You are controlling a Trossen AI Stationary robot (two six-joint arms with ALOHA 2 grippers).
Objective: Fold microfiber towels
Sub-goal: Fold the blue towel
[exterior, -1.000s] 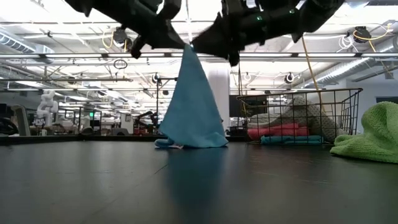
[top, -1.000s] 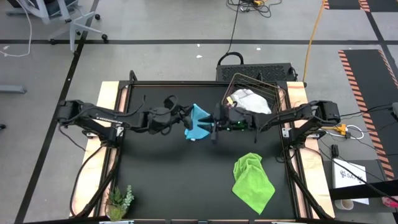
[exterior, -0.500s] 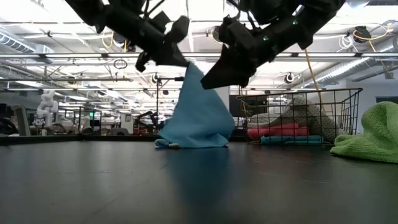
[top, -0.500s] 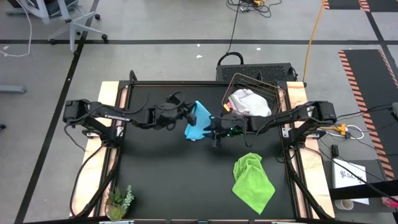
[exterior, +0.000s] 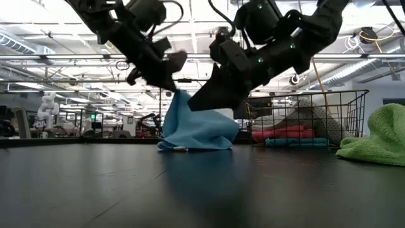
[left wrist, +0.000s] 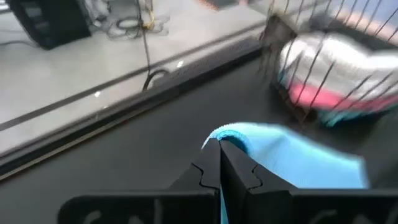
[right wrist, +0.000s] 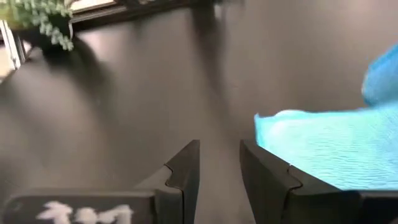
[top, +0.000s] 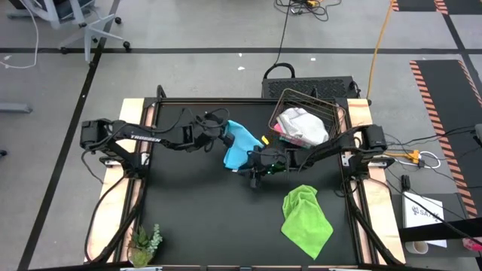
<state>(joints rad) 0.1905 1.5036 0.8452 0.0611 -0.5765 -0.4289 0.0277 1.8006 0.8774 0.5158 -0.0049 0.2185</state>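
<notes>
Light blue microfiber towel [top: 238,144]: on bench mid-table, top corner pinched in left gripper [left wrist: 220,144] jaws, draping toward right gripper [right wrist: 219,163], whose spread, empty jaws sit just beside its lower edge.

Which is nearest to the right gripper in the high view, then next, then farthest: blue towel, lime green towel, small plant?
From the right gripper:
1. Blue towel, right beside it at mid-table, pinched by the left gripper.
2. Lime green towel, on the table's right side.
3. Small plant, at the left corner.
</notes>
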